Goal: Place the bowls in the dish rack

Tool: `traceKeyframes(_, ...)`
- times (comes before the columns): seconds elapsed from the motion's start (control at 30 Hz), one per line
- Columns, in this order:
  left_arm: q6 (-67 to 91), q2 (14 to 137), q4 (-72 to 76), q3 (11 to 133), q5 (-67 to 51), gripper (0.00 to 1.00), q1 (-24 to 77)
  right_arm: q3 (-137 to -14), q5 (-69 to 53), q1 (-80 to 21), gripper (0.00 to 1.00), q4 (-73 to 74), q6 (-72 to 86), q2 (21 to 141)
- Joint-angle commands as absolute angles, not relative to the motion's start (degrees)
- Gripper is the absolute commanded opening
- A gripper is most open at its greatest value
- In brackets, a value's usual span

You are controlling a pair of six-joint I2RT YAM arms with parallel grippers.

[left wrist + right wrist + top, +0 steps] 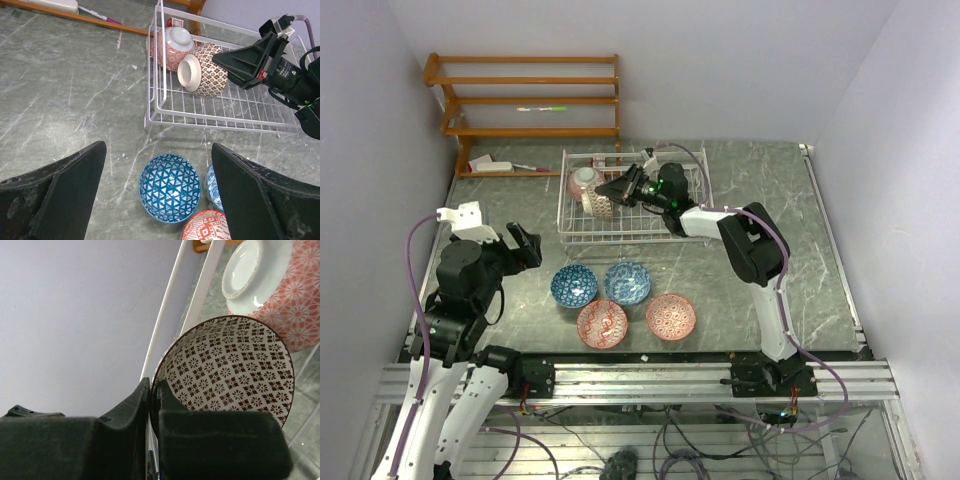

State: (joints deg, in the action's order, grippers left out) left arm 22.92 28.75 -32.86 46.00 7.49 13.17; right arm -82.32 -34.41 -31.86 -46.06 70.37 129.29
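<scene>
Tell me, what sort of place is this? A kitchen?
Likely a robot test lab, not a kitchen. Two arms are bolted to a metal rail with loose cables below, plain walls box in the table, and bowls and a rack look staged.

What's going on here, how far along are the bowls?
The right gripper is pinched shut on the rim of the dark-patterned bowl, which is tipped on its side inside the dish rack beside a pink-patterned bowl. The left gripper hangs open and empty, facing the first blue bowl. That one, the second blue bowl, the left red bowl and the right red bowl are not yet loaded.
</scene>
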Motion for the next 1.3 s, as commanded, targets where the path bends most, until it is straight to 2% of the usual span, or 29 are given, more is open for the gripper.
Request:
traceKeyframes(0.0, 22.76, 28.62, -32.08, 45.40, 8.26, 0.98, 12.48, -80.23, -34.24, -31.12, 0.00, -46.98, 72.07, 130.12)
traceKeyframes(0.4, 22.68, 28.91, -32.17, 45.42, 8.48, 0.98, 12.48, -76.08, -32.47, -28.56, 0.00, -43.53, 71.92, 131.22)
traceKeyframes(0.6, 22.50, 29.61, -32.09, 45.60, 8.35, 0.98, 12.48, -73.34, -31.09, -26.92, 0.09, -43.51, 71.80, 130.70)
traceKeyframes(0.97, 22.50, 29.27, -32.24, 45.62, 8.68, 0.98, 12.48, -71.54, -28.01, -25.51, 0.17, -38.35, 67.48, 126.06)
traceKeyframes(1.17, 22.55, 29.21, -32.26, 45.53, 8.73, 0.98, 12.48, -71.31, -26.30, -25.38, 0.48, -35.12, 65.40, 124.66)
traceKeyframes(1.27, 22.50, 29.23, -32.26, 45.61, 8.72, 0.98, 12.48, -71.21, -25.12, -25.34, 0.53, -33.67, 64.01, 123.18)
